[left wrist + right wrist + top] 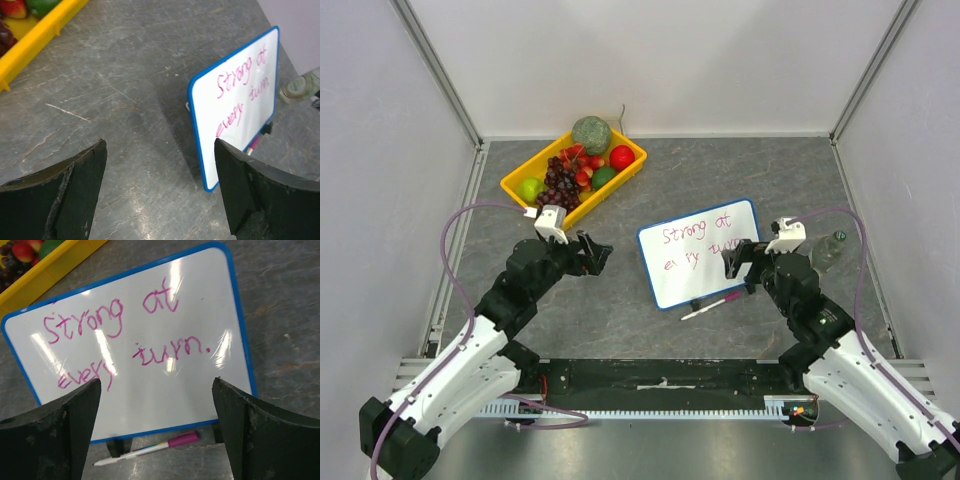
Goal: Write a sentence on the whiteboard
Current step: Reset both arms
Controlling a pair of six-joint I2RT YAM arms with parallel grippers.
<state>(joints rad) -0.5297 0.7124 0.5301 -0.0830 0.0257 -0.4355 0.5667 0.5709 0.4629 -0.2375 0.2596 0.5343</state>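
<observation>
Table [620, 300]: grey stone-look top, both arms reaching in from the near edge.

Whiteboard [695, 285]: on the table right of centre, rotated so its lines climb toward the far right. Blue rim, with black feet showing at the near edge in the right wrist view.

Yellow tray [610, 188]: far left, well apart from the board. It holds grapes [560, 180], a red apple [621, 157], a green apple [530, 188] and a grey-green round fruit [590, 133].

Left gripper [592, 250]: over bare table between tray and board, jaws spread wide with nothing between them.

Right gripper [740, 262]: at the board's near right corner, jaws spread wide and holding nothing. Can't tell if it touches the board.

Sentence [685, 235]: pink, two lines, reads "Strong at / every turn." The right wrist view shows it clearly.

Marker [713, 305]: lies flat on the table just beside the board's near edge. White barrel, pink cap end toward the right arm.

Bottle [830, 250]: clear, by the right wall, right of the right gripper.
</observation>
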